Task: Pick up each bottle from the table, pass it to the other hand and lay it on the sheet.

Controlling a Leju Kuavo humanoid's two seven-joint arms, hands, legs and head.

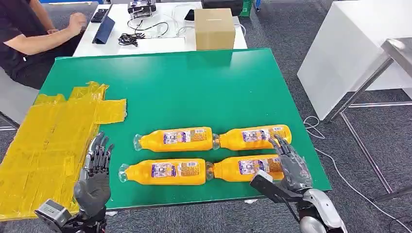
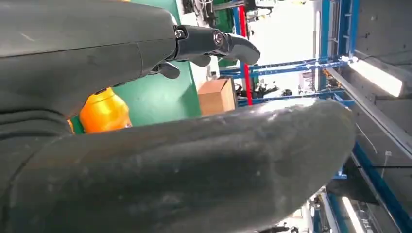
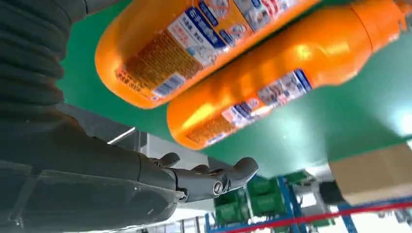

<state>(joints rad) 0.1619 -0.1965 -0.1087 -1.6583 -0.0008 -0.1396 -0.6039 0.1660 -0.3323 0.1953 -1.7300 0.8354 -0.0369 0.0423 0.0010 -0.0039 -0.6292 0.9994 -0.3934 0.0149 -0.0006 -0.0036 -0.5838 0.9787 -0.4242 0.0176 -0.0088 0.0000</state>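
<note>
Green worktop (image 1: 160, 87) carries four orange plastic bottles (image 1: 173, 139) lying lower centre, crinkled yellow sheet (image 1: 43, 145) at left. Left robot hand (image 1: 95, 167) open, empty; right robot hand (image 1: 290, 165) spread over the lower-right bottle (image 1: 240, 168), not gripping.

Bottles (image 1: 175, 139): orange, white-and-blue printed labels.
Worktop (image 1: 194, 87): plain green.
Sheet (image 1: 46, 145): yellow, creased.
Box (image 1: 214, 28): brown cardboard.
Hands (image 1: 293, 167): dark grey.
</note>
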